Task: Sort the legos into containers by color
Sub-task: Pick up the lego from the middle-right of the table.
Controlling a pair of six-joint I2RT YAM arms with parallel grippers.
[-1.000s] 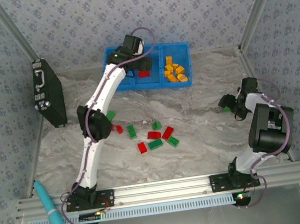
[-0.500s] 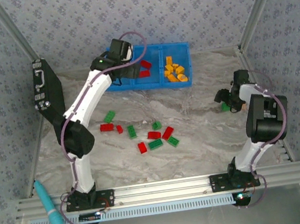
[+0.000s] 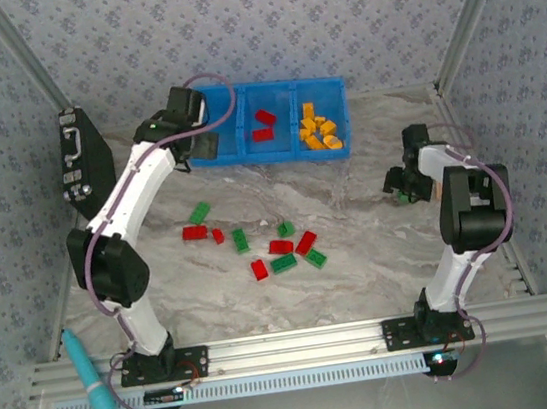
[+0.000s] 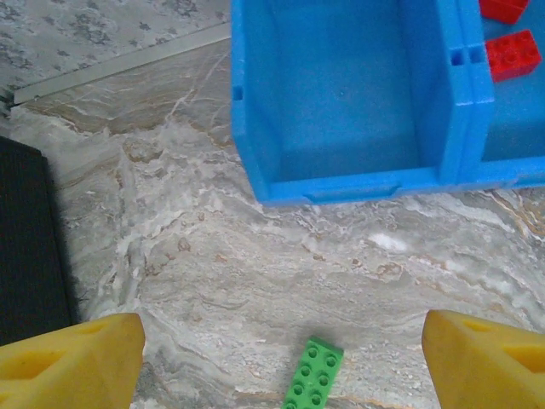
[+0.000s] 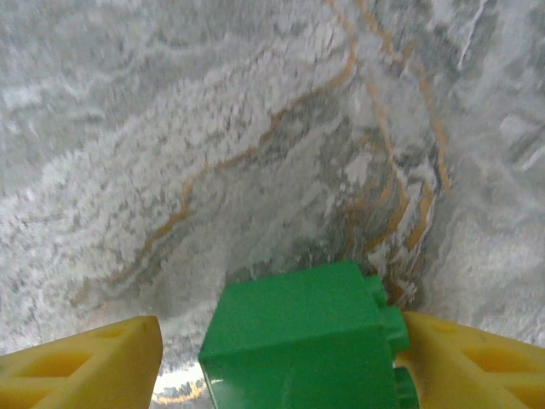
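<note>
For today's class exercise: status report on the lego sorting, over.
Left fingers open, empty, by bin. Right fingers straddle green lego, gap showing. Loose legos on table. Nothing blocking.

Your top view looks down from above and behind the arm bases, far enough back to take in the whole surface (image 3: 379,241) and the blue bin (image 3: 286,147) at its far edge. Your left wrist camera looks down from close by at the bin's left end and a long green brick (image 4: 313,377), and both of these also appear in the top view. Your right wrist camera sits very near the surface, with a square green brick (image 5: 298,341) at its lower edge.
</note>
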